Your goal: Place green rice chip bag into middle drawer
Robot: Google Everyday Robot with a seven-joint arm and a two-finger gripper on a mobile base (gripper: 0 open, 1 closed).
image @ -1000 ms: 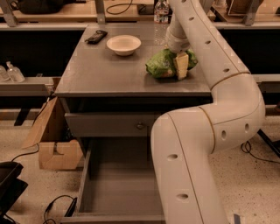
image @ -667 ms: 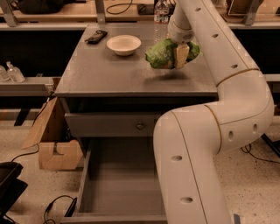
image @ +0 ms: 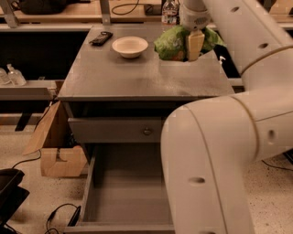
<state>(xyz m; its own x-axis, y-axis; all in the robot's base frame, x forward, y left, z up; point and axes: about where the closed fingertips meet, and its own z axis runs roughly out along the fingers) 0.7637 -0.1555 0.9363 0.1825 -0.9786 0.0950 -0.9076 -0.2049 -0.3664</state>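
The green rice chip bag (image: 173,43) is a crumpled bright-green foil bag held in the air above the back right of the grey cabinet top (image: 119,75). My gripper (image: 191,43) is shut on the bag, with one pale finger (image: 195,45) across its front. The middle drawer (image: 126,187) stands pulled out below, at the bottom of the cabinet, with a bare grey floor; my white arm covers its right side.
A white bowl (image: 130,46) and a dark remote (image: 101,38) sit at the back left of the top. A water bottle (image: 169,9) stands behind the bag. The upper drawer front with a round knob (image: 147,131) is closed. A cardboard box (image: 57,153) lies on the floor to the left.
The bag has been lifted off the cabinet top and now hangs higher in my gripper. My arm has come closer to the camera.
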